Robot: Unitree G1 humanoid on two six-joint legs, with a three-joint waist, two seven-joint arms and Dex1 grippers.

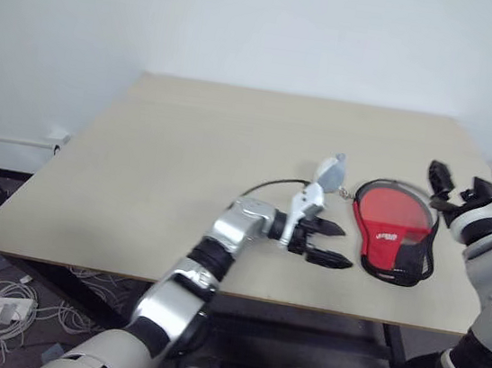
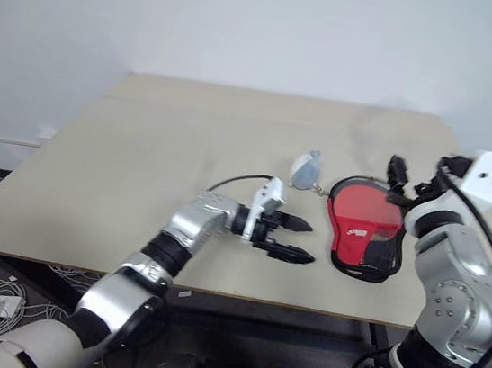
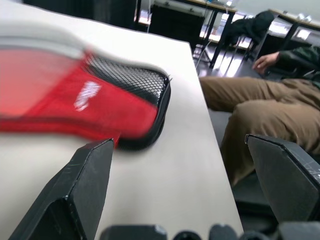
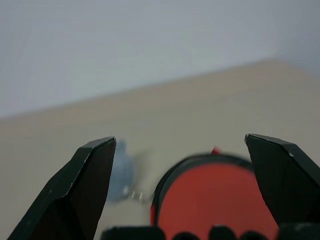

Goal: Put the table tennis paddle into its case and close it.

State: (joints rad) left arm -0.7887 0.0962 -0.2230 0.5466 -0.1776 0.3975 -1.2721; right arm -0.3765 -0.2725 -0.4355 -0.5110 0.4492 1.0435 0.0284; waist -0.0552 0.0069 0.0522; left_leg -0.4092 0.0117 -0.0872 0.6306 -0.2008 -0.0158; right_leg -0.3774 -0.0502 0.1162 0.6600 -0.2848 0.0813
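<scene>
My left gripper (image 1: pixel 322 241) hangs with its jaws spread and nothing between them, low in the centre of the frame, and the case (image 1: pixel 392 229) lies flat on the table (image 1: pixel 158 163) just to its right, near the front edge. My right gripper (image 1: pixel 449 188), also wide apart and empty, hovers over the case's upper right rim, so both are close. The case's long axis runs from its round end at the upper part of the frame to its narrow mesh end, which points at the table's front edge.
</scene>
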